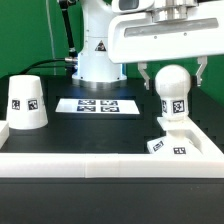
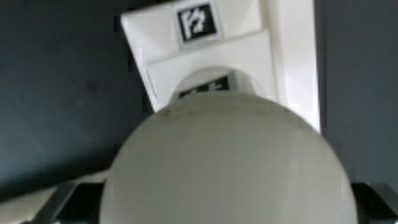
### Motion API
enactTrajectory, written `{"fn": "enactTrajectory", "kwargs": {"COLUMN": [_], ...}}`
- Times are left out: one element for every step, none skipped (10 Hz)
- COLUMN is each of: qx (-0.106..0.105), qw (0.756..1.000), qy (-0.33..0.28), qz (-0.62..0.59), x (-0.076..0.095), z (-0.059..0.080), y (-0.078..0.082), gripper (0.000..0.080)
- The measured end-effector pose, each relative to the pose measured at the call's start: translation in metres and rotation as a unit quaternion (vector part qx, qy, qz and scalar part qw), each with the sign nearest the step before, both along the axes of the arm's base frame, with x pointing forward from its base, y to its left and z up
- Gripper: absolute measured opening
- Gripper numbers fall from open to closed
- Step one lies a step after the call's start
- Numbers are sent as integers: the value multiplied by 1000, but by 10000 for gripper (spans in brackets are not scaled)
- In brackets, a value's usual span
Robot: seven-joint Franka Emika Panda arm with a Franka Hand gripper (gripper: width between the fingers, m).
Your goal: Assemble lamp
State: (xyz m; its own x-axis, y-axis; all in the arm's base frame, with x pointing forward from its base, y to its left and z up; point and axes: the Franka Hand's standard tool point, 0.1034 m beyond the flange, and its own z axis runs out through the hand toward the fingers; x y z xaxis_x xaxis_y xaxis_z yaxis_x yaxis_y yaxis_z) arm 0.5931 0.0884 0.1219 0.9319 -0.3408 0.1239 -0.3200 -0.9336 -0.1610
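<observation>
The white ball-shaped bulb (image 1: 172, 84) stands upright on the flat angular lamp base (image 1: 185, 140) at the exterior view's right, with a tag on its neck. My gripper (image 1: 173, 80) hangs over it, one finger on each side of the ball and touching it, so it is closed on the ball. In the wrist view the bulb (image 2: 222, 160) fills the space between the dark fingers (image 2: 63, 205) of the gripper (image 2: 217, 206) and hides part of the tagged base (image 2: 285, 60). The cone-shaped shade (image 1: 27, 102) stands alone at the exterior view's left.
The marker board (image 1: 97, 104) lies flat on the black table in front of the white robot pedestal (image 1: 98, 55). A low white wall (image 1: 100, 165) runs along the near edge and up both sides of the work area.
</observation>
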Motion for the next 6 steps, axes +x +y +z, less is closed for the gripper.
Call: {"fn": "enactTrajectory", "kwargs": {"qx": [5, 11, 17, 25, 32, 46], "qw": [999, 998, 996, 992, 988, 978], "qy": [4, 7, 10, 14, 18, 26], "qz": [-32, -60, -87, -122, -151, -203], "x": [0, 0, 0, 0, 0, -1], "z": [0, 0, 0, 0, 0, 0], "y": [0, -1, -1, -1, -1, 0], "gripper": [577, 577, 577, 577, 577, 577]}}
